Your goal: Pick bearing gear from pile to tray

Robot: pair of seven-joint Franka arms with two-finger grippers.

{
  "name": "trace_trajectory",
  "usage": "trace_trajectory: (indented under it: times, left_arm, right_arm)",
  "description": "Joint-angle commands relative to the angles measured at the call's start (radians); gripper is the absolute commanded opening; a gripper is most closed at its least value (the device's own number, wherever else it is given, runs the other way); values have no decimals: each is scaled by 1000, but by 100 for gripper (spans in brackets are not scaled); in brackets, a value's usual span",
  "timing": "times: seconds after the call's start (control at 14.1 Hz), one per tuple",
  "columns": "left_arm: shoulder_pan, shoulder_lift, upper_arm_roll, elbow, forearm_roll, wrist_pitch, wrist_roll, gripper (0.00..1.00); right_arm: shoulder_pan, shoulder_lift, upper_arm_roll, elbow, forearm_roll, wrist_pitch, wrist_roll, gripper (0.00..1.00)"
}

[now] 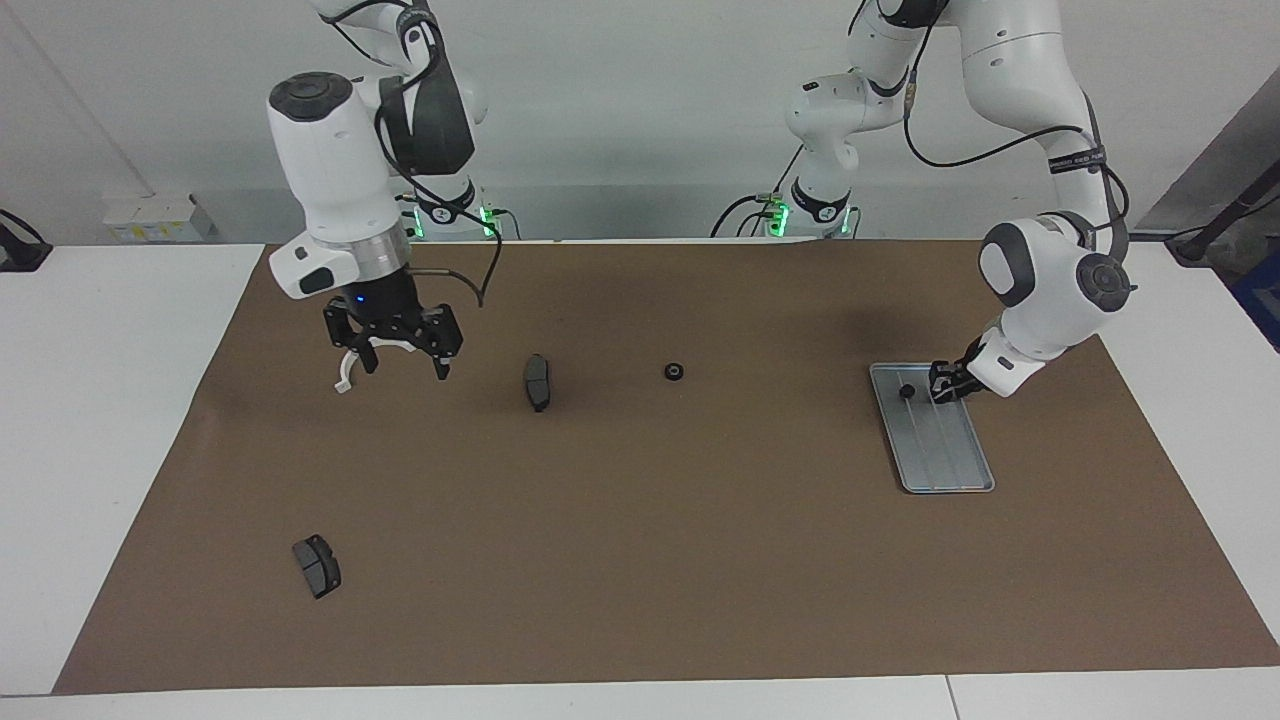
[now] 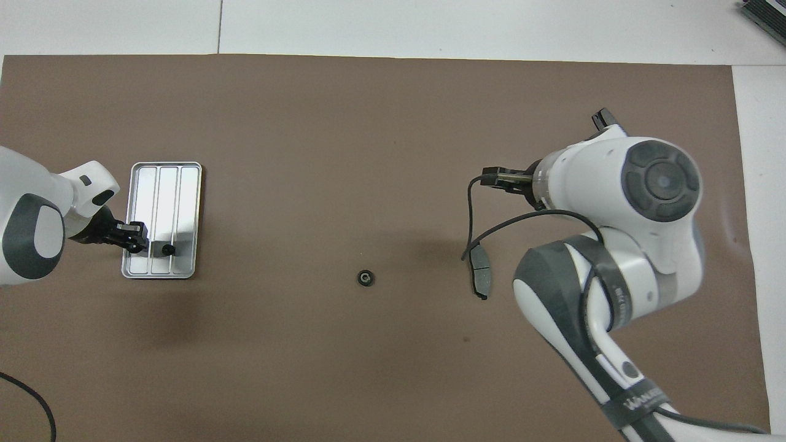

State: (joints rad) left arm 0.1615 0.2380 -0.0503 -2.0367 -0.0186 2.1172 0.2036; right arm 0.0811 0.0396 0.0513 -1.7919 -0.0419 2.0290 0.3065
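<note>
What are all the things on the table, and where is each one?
brown mat: one, brown, spread over the white table.
tray: one, silver-grey, on the mat toward the left arm's end.
gear in tray: one, black, at the end of the tray nearer the robots.
loose gear: one, black, on the mat near the middle.
brake pads: two, dark grey; one beside the loose gear toward the right arm's end, one farther from the robots.
half-ring: one, white, partly hidden under the right claw.
left claw: black, low over the tray beside its gear, holding nothing.
right claw: black, open, empty, over the half-ring.
</note>
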Motion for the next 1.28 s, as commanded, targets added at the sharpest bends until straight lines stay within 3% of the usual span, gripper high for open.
trace_trajectory:
  times: [0.0,0.14,0.35,0.64,1.21]
  left_arm:
    - [6,-28,-5,-24,-4,27,13,64]
    - [-6,-25,-5,-4,-4,26,1,65]
    - [-65,-19,-8,36,-3,27,-50,55]
    - [-199,-9,-8,38,-4,134,-252,55]
    - [-497,21,-9,24,-4,300,-718,60]
  right_arm:
    - [-43,16,13,103,4,-105,-82,100]
    - [-67,16,13,164,2,-186,-127,100]
    - [-84,17,12,242,5,-312,-177,100]
    - [-81,-9,12,207,5,-395,-205,100]
    - [-78,-40,15,146,5,-403,-202,100]
